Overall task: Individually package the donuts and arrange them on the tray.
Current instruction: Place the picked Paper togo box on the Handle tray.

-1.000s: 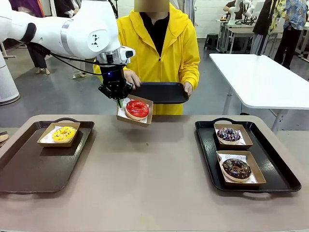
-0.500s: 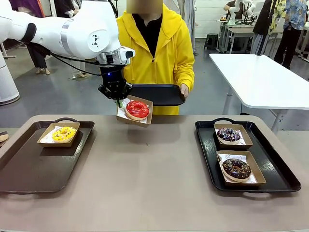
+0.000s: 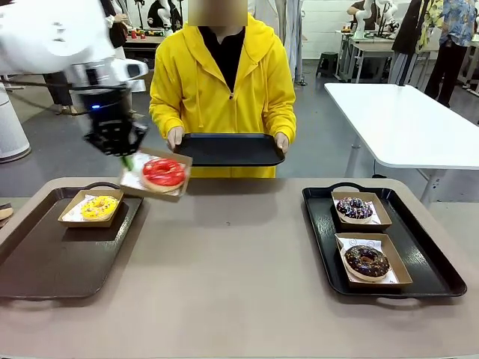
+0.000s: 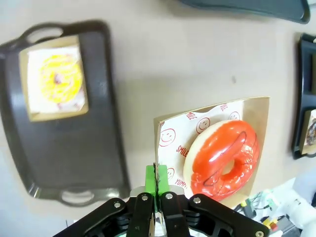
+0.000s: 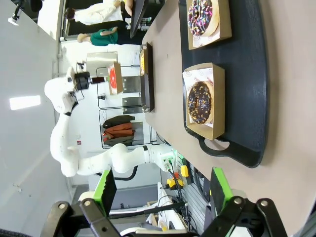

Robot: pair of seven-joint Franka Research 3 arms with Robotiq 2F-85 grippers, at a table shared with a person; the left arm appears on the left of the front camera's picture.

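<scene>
My left end effector (image 3: pixel 122 152) pinches the red donut's box (image 4: pixel 213 148) by its rim, above the counter (image 3: pixel 232 254). Light, flimsy cardboard; it tilts. My right end effector (image 5: pixel 162 190) gapes empty.

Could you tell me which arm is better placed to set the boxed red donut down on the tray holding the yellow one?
Left. The left gripper is shut on the box of the red donut, lifted beside that tray; the open right gripper is off beside the other tray.
</scene>
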